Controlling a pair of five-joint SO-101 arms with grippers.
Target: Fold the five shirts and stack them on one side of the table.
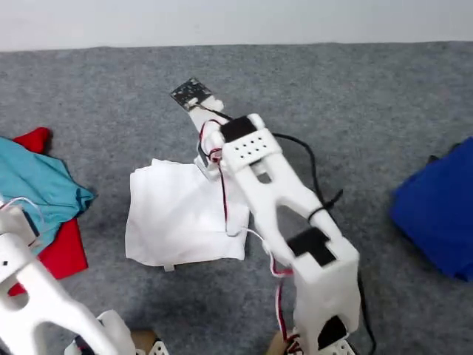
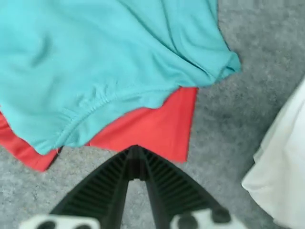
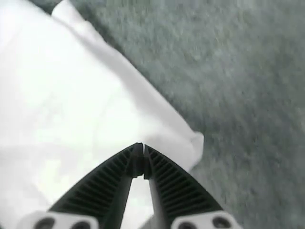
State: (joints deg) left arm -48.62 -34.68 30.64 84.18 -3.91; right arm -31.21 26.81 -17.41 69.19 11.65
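Four shirts lie on the grey table (image 1: 355,96): one white shirt (image 1: 177,214) in the middle, one teal shirt (image 1: 37,181) over one red shirt (image 1: 63,251), and one blue shirt (image 1: 440,207) well apart. Both claws are pressed together, the right gripper (image 3: 141,152) over the white shirt and the left gripper (image 2: 136,155) by the red shirt.

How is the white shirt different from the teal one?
The white shirt lies fairly flat in the middle of the table; the teal shirt is rumpled at the side. The white shirt lies alone; the teal shirt lies on a red shirt. Both are on the grey table.
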